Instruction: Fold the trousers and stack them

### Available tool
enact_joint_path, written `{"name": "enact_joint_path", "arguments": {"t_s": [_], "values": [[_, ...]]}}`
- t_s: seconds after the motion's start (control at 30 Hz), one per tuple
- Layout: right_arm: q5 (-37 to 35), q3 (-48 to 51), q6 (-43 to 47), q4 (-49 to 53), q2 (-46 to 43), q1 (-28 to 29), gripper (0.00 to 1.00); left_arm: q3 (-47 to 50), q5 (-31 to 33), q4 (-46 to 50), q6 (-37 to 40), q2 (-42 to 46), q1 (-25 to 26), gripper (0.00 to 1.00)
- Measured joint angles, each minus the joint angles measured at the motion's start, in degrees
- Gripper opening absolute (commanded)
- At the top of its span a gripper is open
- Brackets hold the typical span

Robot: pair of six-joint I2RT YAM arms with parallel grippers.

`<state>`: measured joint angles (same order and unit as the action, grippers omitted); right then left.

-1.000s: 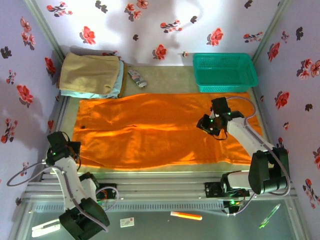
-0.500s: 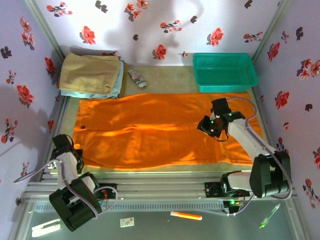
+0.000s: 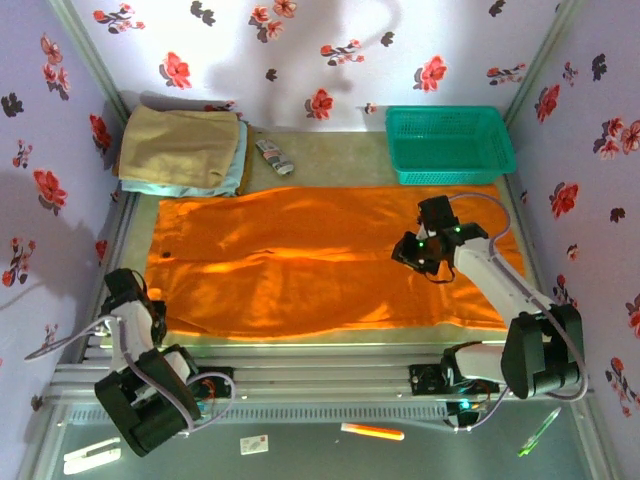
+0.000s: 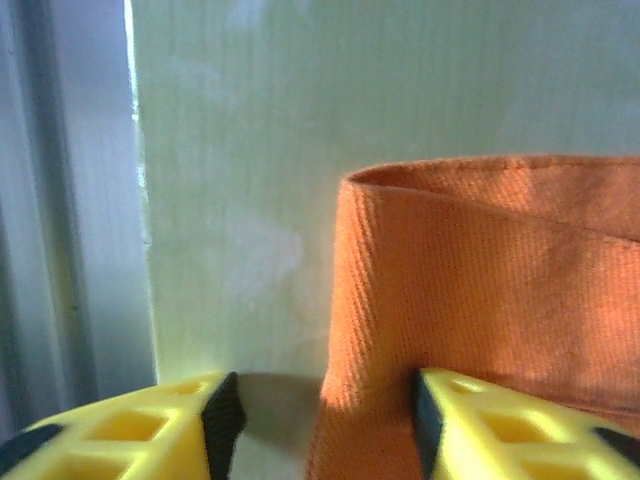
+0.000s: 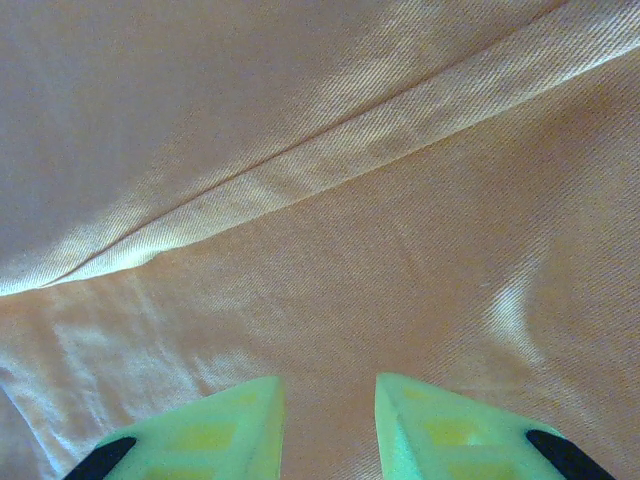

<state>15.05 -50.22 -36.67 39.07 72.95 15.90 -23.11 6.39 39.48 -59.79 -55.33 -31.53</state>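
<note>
Overhead, trousers (image 3: 320,260) lie flat; closer, their edge curls inside the left hand (image 4: 327,420).

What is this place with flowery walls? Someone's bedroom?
Probably a robot practice booth, not a bedroom: flowery walls box in a table, two arms are bolted to a metal rail, and orange trousers lie spread out.

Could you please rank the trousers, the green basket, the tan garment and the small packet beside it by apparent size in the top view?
1. trousers, by far the largest.
2. tan garment and basket: they look alike, so unranked.
3. packet, smallest.
</note>
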Motion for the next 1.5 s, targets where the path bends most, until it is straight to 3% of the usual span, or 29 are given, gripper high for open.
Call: {"name": "enact_joint_path", "arguments": {"t_s": [0.17, 0.33, 0.53, 0.8, 0.93, 1.2, 1.5], "values": [[-0.6, -0.3, 0.0, 1.0, -0.2, 0.3, 0.30, -0.3, -0.5, -2.6, 0.7, -0.6, 0.0, 0.11], [-2.8, -0.6, -0.9, 4.7, -3.5, 0.3, 0.31, 0.1, -3.9, -11.5, 0.5, 1.2, 0.0, 0.00], [-8.7, -3.3, -2.6, 13.2, -10.6, -1.3, 0.38, 0.8, -7.1, -13.5, 0.2, 6.2, 0.0, 0.00], [-11.9, 0.1, -6.0, 23.1, -22.6, -20.7, 0.40, 0.8, -10.6, -14.8, 0.2, 8.4, 0.0, 0.00], [-12.1, 7.2, -10.0, 24.2, -29.1, -24.3, 0.41, 0.8, -11.2, -15.3, 0.2, 8.5, 0.0, 0.00], [-6.9, 20.5, -16.8, 18.2, -19.3, -25.4, 0.38, 1.6, -11.2, -15.8, 0.4, 8.9, 0.0, 0.00], [-4.8, 23.5, -20.4, 11.5, -16.5, -25.4, 0.37, 1.1, -11.3, -15.3, 0.4, 9.0, 0.0, 0.00]]}}
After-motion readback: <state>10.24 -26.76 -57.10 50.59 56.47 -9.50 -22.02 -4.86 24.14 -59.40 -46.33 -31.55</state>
